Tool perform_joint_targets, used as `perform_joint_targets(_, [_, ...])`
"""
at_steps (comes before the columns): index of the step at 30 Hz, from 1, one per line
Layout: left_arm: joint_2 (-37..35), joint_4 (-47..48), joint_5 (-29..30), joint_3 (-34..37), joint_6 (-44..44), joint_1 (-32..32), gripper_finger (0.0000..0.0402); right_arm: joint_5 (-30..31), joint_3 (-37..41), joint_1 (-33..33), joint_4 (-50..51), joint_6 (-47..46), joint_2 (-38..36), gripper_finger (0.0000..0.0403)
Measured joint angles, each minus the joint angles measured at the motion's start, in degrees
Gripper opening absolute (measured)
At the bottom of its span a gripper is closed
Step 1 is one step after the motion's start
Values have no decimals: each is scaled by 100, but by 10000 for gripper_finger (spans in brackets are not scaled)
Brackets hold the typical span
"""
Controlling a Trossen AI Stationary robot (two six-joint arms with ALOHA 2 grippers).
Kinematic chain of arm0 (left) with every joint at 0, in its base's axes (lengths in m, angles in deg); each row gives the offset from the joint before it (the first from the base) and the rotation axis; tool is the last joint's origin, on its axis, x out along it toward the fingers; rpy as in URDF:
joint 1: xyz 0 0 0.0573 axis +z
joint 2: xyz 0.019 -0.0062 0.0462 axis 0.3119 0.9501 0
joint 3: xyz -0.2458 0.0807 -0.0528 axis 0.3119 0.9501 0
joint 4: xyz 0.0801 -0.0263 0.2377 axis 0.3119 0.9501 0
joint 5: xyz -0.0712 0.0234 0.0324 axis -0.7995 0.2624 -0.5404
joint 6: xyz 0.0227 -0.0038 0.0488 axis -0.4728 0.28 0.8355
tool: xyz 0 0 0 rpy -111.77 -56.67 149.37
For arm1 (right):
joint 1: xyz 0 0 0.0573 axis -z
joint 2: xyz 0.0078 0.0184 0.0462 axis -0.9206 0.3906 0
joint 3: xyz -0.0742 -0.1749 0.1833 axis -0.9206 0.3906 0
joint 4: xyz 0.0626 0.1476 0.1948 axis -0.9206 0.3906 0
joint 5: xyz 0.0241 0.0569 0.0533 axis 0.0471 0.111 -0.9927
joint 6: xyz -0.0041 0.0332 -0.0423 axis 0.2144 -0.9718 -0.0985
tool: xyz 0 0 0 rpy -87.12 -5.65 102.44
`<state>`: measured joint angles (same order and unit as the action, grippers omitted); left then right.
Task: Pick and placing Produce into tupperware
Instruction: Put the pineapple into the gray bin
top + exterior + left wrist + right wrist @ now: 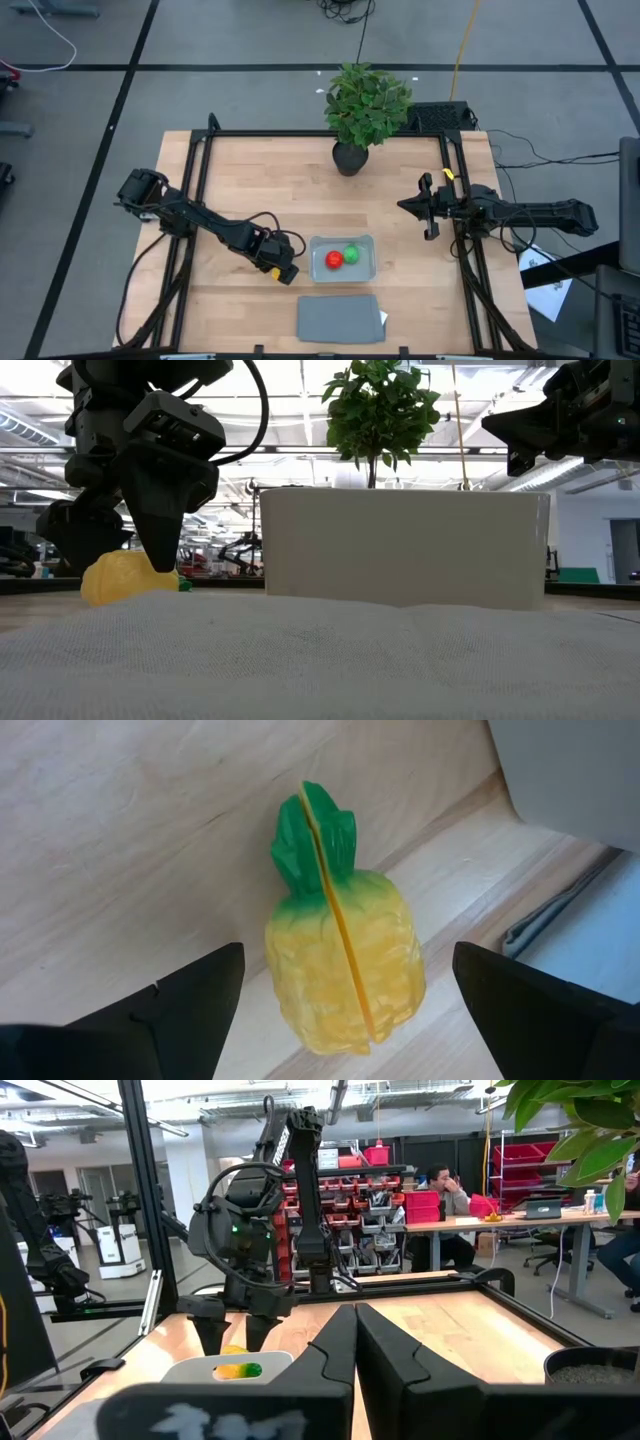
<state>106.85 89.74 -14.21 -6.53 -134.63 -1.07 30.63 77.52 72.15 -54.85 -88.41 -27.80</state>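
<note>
The yellow produce piece with a green tip [345,960] lies on its side on the wooden table, just left of the tupperware [342,241]. My left gripper [347,960] is open and low over it, one finger on each side, with a gap to both. In the low view the piece [115,578] shows beside the left gripper [160,550]. The round red piece [333,260] and the round green piece [351,254] rest inside the tupperware. My right gripper [355,1320] is shut and waits above the table's right side [430,208].
A folded grey cloth [340,318] lies on the table near its near edge, just in front of the tupperware. A leafy potted plant [365,105] stands at the far edge. Black frame rails [195,190] run along the table's left and right sides.
</note>
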Motion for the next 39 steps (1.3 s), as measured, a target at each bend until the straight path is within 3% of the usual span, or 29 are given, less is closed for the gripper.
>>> perform_joint_targets(5, [0,0,47,0,35,0,356,0,2,-1,0,0,0,0])
perform_joint_targets(15, [0,-66,36,0,47,2,258,0,1,-2,-1,0,0,0])
perform_joint_targets(22, [-6,-460,-29,0,283,4,216,0,0,0,-2,0,-2,0])
perform_joint_targets(39, [-101,-495,-102,-2,1331,240,204,0,1,-1,-9,0,-1,0])
